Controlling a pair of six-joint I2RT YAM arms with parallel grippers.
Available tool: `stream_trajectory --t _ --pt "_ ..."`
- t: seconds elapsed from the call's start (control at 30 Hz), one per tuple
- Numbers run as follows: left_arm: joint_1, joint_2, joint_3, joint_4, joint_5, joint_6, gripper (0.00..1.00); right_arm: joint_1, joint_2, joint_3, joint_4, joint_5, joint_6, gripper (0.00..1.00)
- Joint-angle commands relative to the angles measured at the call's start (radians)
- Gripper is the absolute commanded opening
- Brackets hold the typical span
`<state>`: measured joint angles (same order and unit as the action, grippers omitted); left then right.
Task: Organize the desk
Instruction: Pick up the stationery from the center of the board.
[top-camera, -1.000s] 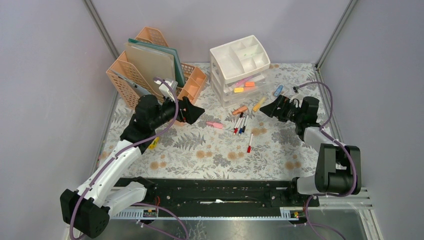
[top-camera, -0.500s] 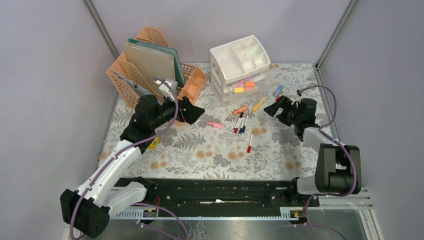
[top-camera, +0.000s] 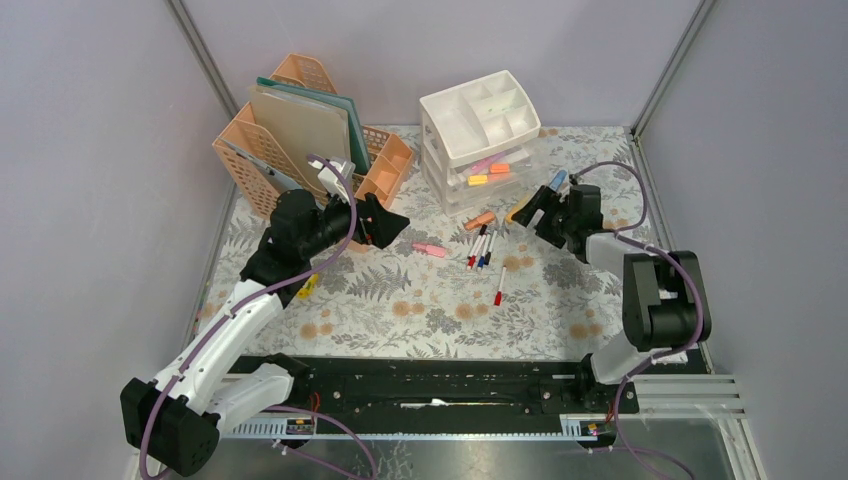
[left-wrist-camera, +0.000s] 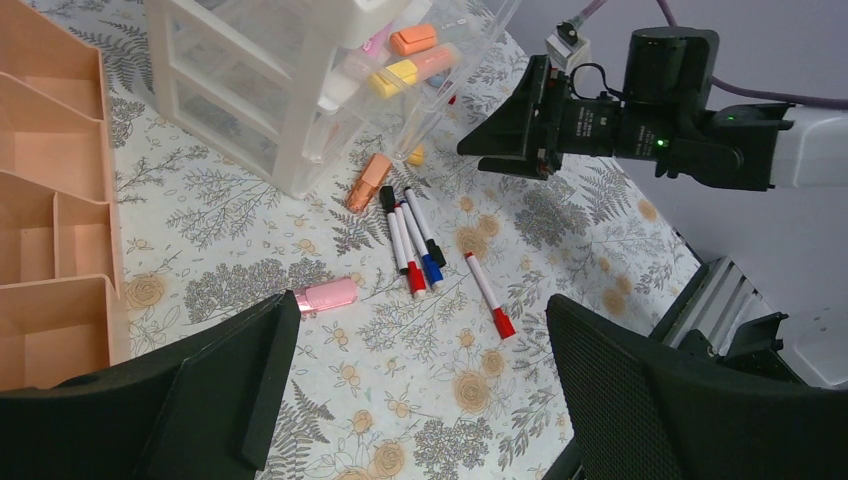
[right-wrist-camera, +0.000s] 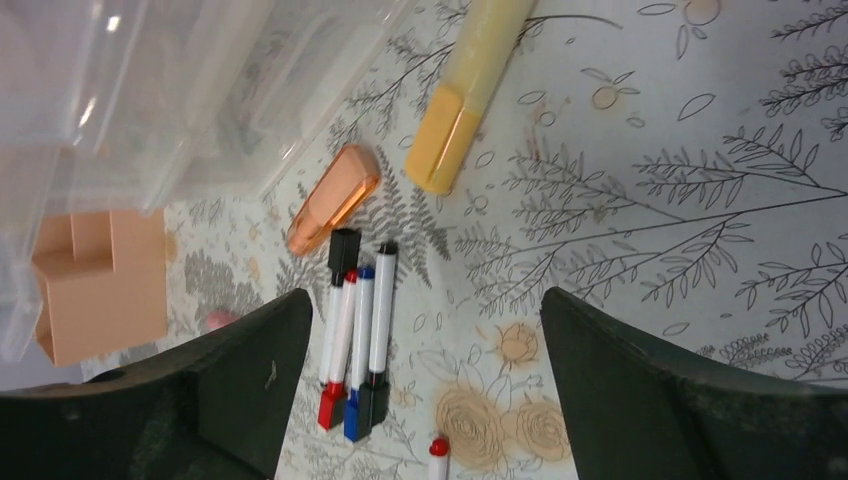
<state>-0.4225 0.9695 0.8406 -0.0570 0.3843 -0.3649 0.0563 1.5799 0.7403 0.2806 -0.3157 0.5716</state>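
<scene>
The desk wears its fern-and-flower cloth. Four capped markers lie side by side at centre, with a lone red-capped marker just nearer. A pink highlighter lies to their left. An orange highlighter and a yellow highlighter lie beside the drawer unit. My right gripper hangs open and empty over the cloth, close to the yellow highlighter. My left gripper hovers open and empty left of the pink highlighter.
A peach file rack holding folders stands at the back left. The white drawer unit's middle drawer is pulled out with highlighters in it. A blue highlighter lies right of the unit. A black rail runs along the near edge.
My right gripper has lowered toward the yellow highlighter by the drawer unit. The left arm has not moved.
</scene>
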Motion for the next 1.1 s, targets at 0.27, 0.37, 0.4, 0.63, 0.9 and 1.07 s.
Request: stream_trajectory --t 0.27,0.37,0.4,0.63,0.9,1.07 --pt "0.007 -0.017 -0.001 0.037 -0.016 0.018 0.99 0.075 0.188 0.204 0.016 0.275 0.091 0.62" --pt "0.007 -0.019 0.001 0.034 -0.021 0.021 0.99 0.085 0.236 0.245 0.000 0.310 0.114 0.57" --pt "0.007 -0.020 0.000 0.033 -0.023 0.022 0.99 0.085 0.250 0.254 0.000 0.310 0.124 0.57" --pt "0.007 -0.022 0.002 0.031 -0.023 0.025 0.99 0.092 0.309 0.293 -0.001 0.388 0.154 0.46" --pt "0.009 -0.022 0.002 0.030 -0.030 0.027 0.99 0.096 0.388 0.347 0.003 0.391 0.152 0.46" --pt "0.009 -0.022 0.003 0.029 -0.028 0.027 0.99 0.109 0.419 0.380 -0.037 0.417 0.117 0.47"
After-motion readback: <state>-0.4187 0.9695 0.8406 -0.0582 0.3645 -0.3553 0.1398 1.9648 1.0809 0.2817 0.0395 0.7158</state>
